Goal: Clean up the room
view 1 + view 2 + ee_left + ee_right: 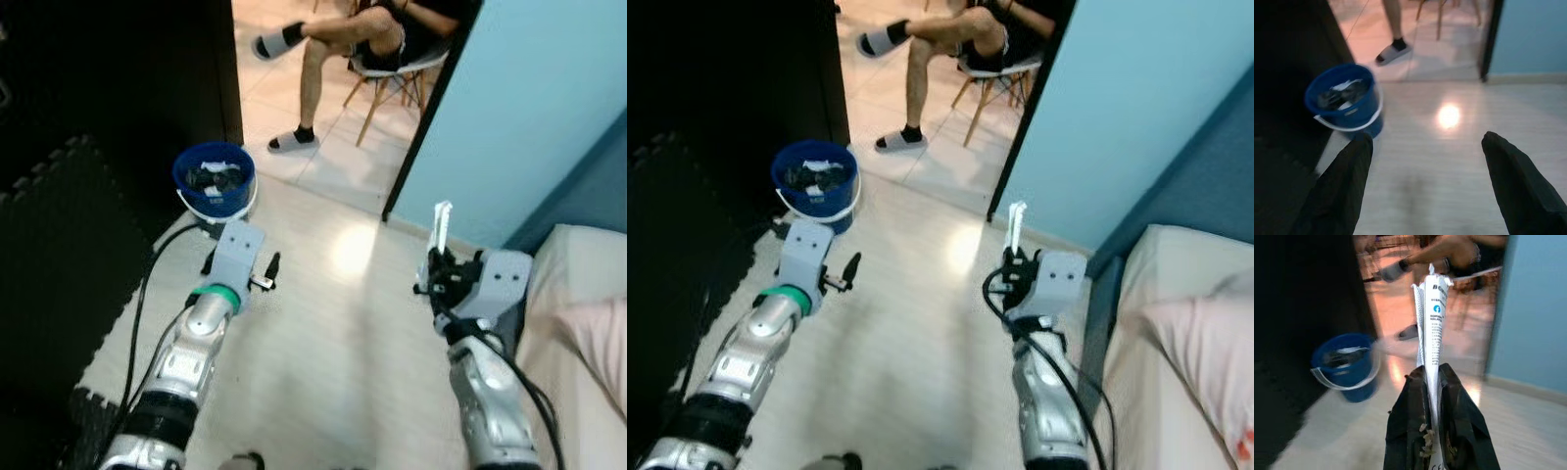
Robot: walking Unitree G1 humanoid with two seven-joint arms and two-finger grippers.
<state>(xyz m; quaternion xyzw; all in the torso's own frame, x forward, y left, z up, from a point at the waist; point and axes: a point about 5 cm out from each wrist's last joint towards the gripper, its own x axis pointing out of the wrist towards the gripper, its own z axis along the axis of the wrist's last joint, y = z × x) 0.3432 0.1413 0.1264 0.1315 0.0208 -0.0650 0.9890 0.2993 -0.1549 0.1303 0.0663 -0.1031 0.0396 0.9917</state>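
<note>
A blue bucket [215, 182] with a white handle stands on the pale floor by the dark wall, holding scraps of trash. My right gripper [436, 275] is shut on a long white wrapper [1431, 323] with printed text, which sticks up from between its fingers [1405, 416]. It hangs above the floor, to the right of the bucket and apart from it. My left gripper [245, 264] is open and holds nothing, just short of the bucket [1344, 100], its fingers [1342, 191] spread wide.
A person [338, 44] in sandals sits on a chair in the doorway beyond the bucket. A blue wall [529, 108] stands on the right, with a bed and pink pillow [1205, 343] below it. Dark foam mats [59, 274] and a black cable lie to the left.
</note>
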